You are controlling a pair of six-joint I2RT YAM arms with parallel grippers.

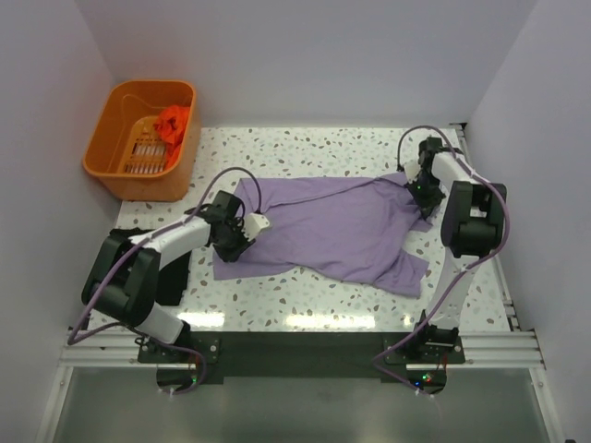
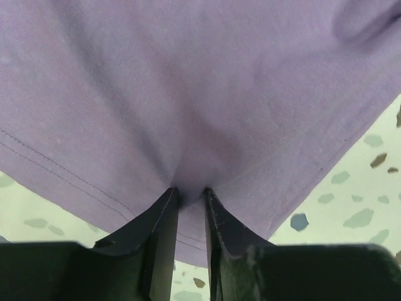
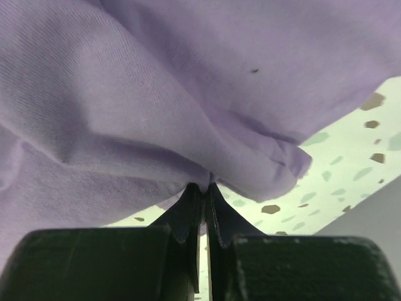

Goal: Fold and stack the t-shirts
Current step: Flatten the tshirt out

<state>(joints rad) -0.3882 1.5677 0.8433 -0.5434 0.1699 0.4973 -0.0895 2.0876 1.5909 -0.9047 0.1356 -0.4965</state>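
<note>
My left tool (image 2: pixel 190 191) is part open on the purple shirt (image 1: pixel 342 226) at its left hem; my right tool (image 3: pixel 203 185) pinches its far right edge. The shirt lies spread on the surface (image 1: pixel 305 148). I must open my right tool next, letting the cloth go.

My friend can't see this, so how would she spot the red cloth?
At the far left corner of the speckled white table stands a rigid orange plastic basket. The crumpled orange-red cloth lies inside, against its right wall. It is bunched and redder than the basket, unlike the lilac-purple shirt spread out.
</note>
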